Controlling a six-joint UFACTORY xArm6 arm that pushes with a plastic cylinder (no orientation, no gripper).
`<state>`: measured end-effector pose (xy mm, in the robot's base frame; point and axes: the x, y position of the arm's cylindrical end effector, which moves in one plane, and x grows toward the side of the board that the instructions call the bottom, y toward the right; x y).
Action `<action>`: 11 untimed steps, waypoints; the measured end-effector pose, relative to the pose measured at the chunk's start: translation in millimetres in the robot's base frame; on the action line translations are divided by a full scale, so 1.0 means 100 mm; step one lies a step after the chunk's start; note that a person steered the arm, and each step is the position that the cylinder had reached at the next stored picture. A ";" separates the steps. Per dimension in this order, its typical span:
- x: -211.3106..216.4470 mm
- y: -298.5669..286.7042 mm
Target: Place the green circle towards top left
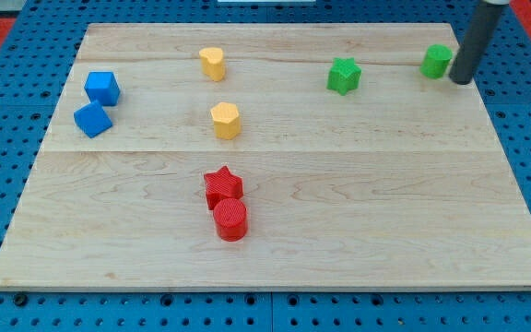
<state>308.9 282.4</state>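
1. The arm carries no jaws, only a straight dark rod, so nothing is gripped; my tip (pixel 461 80) stands near the worktop's (pixel 358 231) right edge at the view's top right.
2. My tip is just beside the green circle (pixel 437 61), on its right and slightly lower; whether they touch I cannot tell.
3. The green circle sits at the view's top right, well apart from the top left corner.
4. The green star (pixel 343 75) lies to the circle's left.
5. No writing or labels can be read anywhere.
6. The rod's upper part is cut off by the view's top edge.
7. Elsewhere: two blue cubes (pixel 101 88) (pixel 92 119) at the left, a yellow block (pixel 212 62) of unclear shape above a yellow hexagon (pixel 226 120), and a red star (pixel 222 185) touching a red cylinder (pixel 230 220).
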 end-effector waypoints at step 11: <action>-0.89 -2.51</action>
<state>219.7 31.8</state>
